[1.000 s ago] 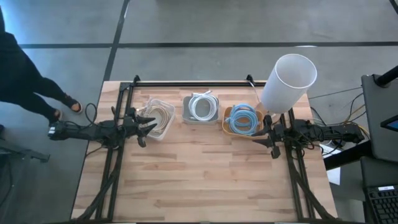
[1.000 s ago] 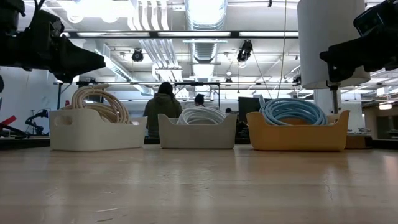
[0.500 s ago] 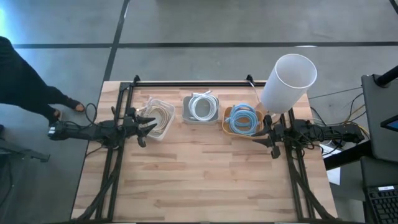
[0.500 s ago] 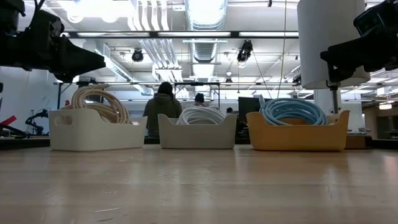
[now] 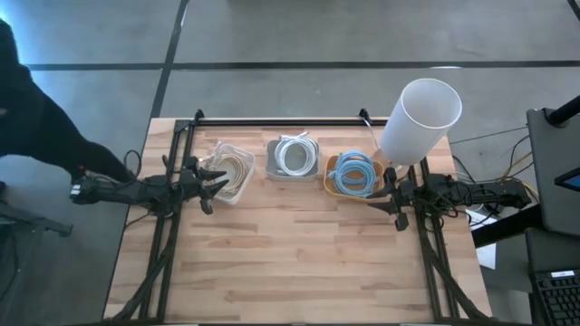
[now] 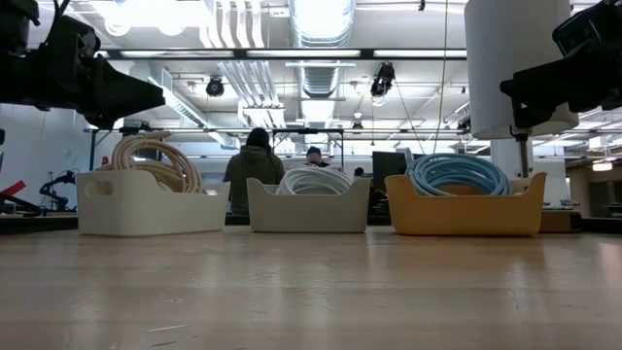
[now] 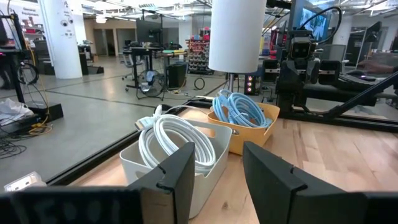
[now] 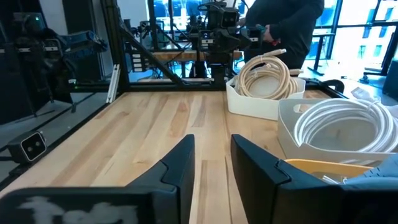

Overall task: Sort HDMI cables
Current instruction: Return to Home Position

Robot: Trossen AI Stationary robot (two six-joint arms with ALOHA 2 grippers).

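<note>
High view, read from the left. Person in dark clothing (image 5: 36, 127) is on the floor beyond the left edge of the light wooden worktop (image 5: 290, 263). Compared with a second ago this figure has shifted, and that is the only change noted. Both arms and all three bins sit exactly as they did.

Left gripper (image 5: 216, 188) hangs raised by the left edge, just beside the translucent white plastic bin (image 6: 146, 209). Left wrist view shows its fingers (image 7: 177, 171) spread apart with nothing between them. That bin, toward the far left corner, holds the coiled beige HDMI cables (image 5: 234, 167).

Middle of the far edge: pale grey plastic bin (image 6: 309, 209) holding the coiled white HDMI cables (image 5: 293, 156).

Toward the far right corner: orange plastic bin (image 6: 465, 214) holding the coiled light-blue HDMI cables (image 5: 353, 174). Count per bin cannot be read.

Right gripper (image 5: 382, 195) hangs raised by the right edge, just beside the orange plastic bin. Its fingers (image 8: 180, 165) are parted and empty in the right wrist view. Tall white cylinder (image 5: 419, 118) on a stand rises at the far right corner.

Judgement: no loose coil lies on the bare boards, and each colour has its own bin. With no arm motion over the last second, sorting looks complete. The arms appear to be already at home, with nothing left to pick.
</note>
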